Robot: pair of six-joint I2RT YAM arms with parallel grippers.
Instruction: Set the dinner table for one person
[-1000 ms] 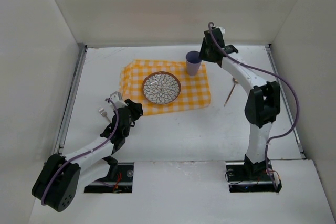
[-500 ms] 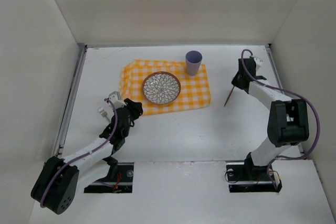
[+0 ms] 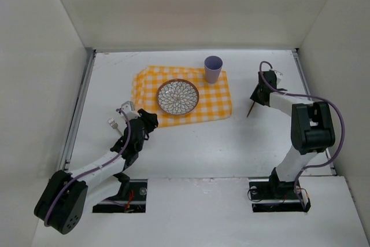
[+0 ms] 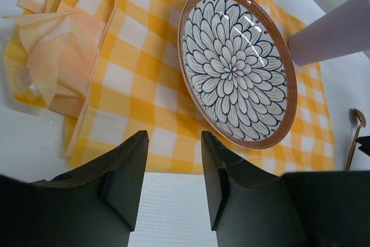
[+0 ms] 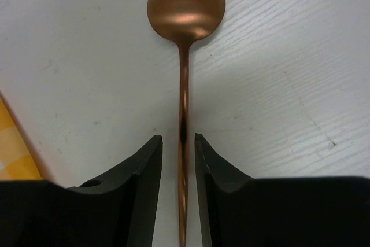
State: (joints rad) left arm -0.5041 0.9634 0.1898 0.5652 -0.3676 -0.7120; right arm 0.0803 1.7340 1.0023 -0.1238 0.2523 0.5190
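Observation:
The white dinner table holds a yellow-and-white checked cloth. On the cloth are a flower-patterned plate and a lilac cup. A copper spoon lies on the bare table to the right of the cloth. My right gripper is low over the spoon. In the right wrist view the spoon's handle runs between the slightly parted fingers of the right gripper, with a thin gap on each side. My left gripper is open and empty, just off the cloth's near edge, facing the plate.
The cloth's left end is folded over and crumpled. A small pale fork-like utensil lies on the table left of my left gripper. White walls enclose the table on three sides. A corner of the cloth shows left of the right fingers.
My right arm has left the cup standing on the cloth, swung right and come down over the spoon. The left arm has not moved.

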